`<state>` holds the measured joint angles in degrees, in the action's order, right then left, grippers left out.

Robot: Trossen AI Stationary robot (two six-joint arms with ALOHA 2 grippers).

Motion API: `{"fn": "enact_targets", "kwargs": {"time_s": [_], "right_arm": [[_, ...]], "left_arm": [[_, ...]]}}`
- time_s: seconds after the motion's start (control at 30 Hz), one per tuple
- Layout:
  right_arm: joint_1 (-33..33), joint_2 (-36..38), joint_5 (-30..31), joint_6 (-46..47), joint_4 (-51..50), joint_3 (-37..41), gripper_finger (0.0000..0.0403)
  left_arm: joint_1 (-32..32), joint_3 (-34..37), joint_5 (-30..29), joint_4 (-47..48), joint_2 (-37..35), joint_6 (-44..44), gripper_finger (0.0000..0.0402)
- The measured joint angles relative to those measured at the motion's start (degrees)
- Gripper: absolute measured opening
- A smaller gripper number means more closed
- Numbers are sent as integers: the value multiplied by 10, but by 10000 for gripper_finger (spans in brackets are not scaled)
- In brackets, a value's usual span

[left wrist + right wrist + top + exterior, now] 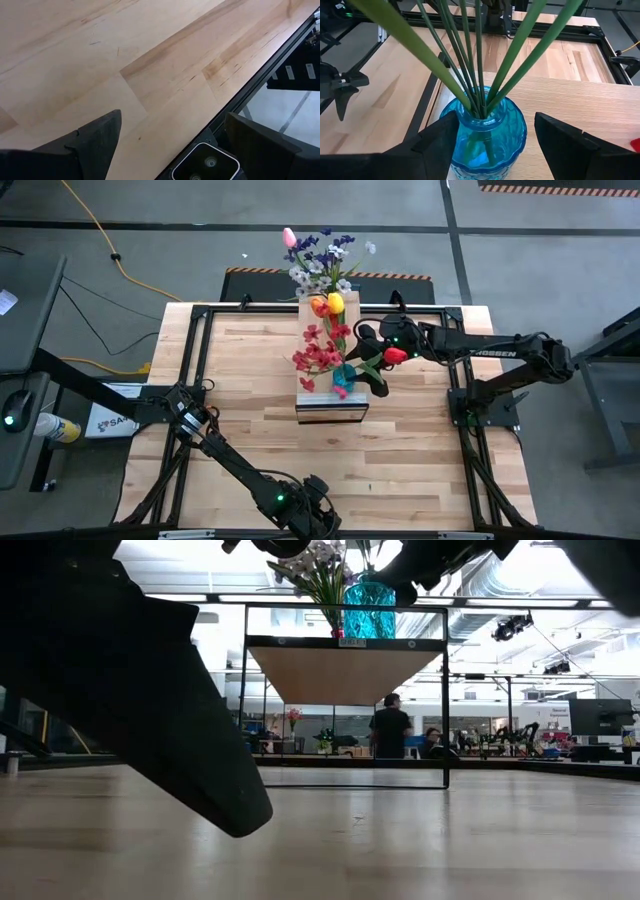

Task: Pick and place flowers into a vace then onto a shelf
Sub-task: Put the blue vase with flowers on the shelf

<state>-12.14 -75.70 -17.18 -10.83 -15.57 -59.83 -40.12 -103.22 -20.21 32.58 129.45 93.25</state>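
Note:
A blue glass vase [487,137] stands by its base on the pale wood shelf [325,404] at the middle of the table. The flowers [322,290] stick up out of it and lean toward the far edge, with their green stems [470,60] gathered in its neck. A red tulip [396,355] hangs out toward the right arm. My right gripper [495,120] is open, with one finger on either side of the vase's body. My left gripper [172,117] is open over bare tabletop at the near edge [318,512], with nothing between its fingers. My right gripper comes at the vase from the table's right side, slanting down. One finger [440,142] overlaps the vase's side [462,132], and I cannot tell whether it touches. The other finger [560,140] stands apart from the glass, with shelf wood showing between them.
Black frame rails [200,370] run along the table's sides and near edge. Open tabletop [330,455] lies between the shelf and my left gripper. The low view shows the shelf [345,642] raised on thin black legs, and people [390,730] in the room beyond.

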Motion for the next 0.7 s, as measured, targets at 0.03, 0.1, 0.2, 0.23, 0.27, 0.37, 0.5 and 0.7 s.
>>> {"fn": "enact_targets", "kwargs": {"time_s": [0.03, 0.1, 0.2, 0.23, 0.27, 0.37, 0.5, 0.7], "right_arm": [[0, 0, 0, -3, 0, 0, 257], [0, 0, 1, -9, 1, 0, 257], [0, 0, 2, -12, 2, 0, 257], [0, 0, 4, -12, 2, 0, 257], [0, 0, 4, -12, 2, 0, 257], [0, 0, 4, -12, 2, 0, 257], [0, 0, 4, -21, 2, -1, 257], [0, 0, 4, -27, 3, -1, 257]], "left_arm": [[0, 0, 0, 0, 0, 0, 385], [0, 0, 0, 0, 0, 0, 385], [0, 0, 0, 0, 0, 0, 385], [0, 0, 0, 0, 0, 0, 385], [0, 0, 0, 0, 0, 0, 385], [0, 0, 0, 0, 0, 0, 385], [0, 0, 0, 0, 0, 0, 385], [0, 0, 0, 1, 0, 0, 385]]}}
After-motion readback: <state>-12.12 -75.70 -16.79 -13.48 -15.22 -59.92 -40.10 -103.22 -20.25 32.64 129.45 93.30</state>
